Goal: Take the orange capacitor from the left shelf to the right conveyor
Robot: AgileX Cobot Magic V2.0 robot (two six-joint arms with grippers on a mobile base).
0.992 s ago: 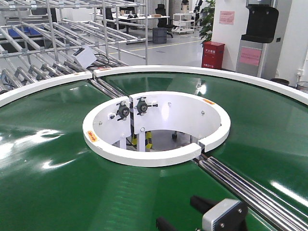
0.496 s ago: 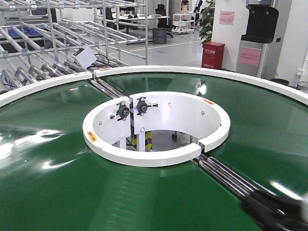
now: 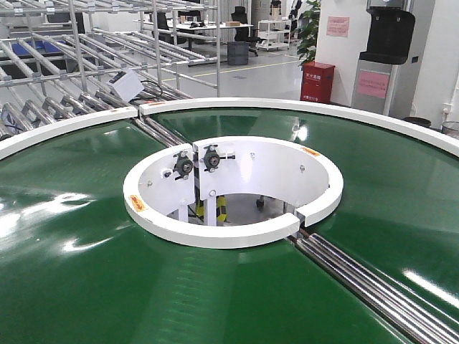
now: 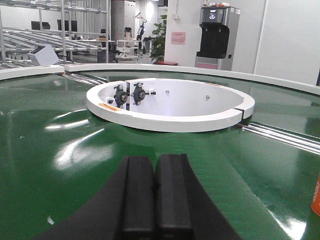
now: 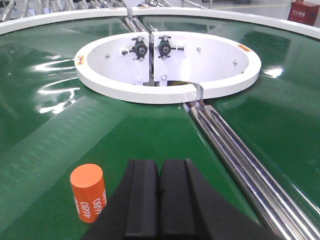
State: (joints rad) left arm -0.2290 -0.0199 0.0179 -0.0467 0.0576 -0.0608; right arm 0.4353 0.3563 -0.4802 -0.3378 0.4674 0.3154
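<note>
The orange capacitor (image 5: 88, 192) stands upright on the dark-green belt of the right conveyor (image 5: 55, 130), white "4680" on its side. My right gripper (image 5: 160, 167) is shut and empty, just right of the capacitor and not touching it. In the left wrist view my left gripper (image 4: 155, 162) is shut with nothing in it, low over the belt (image 4: 45, 130); a sliver of the capacitor (image 4: 316, 196) shows at the right edge. The front view shows the conveyor (image 3: 86, 287) without arms or capacitor. The left shelf is out of view.
The white inner ring (image 3: 215, 233) surrounds a central opening with brackets. Steel rollers (image 3: 358, 276) cross the belt toward the front right. Bare silver tube racks (image 3: 64, 79) stand behind the conveyor at the left, a red cabinet (image 3: 318, 81) at the back.
The right arm, at the bottom of the front view a second ago, slid right and has left that view. The conveyor looks the same.
</note>
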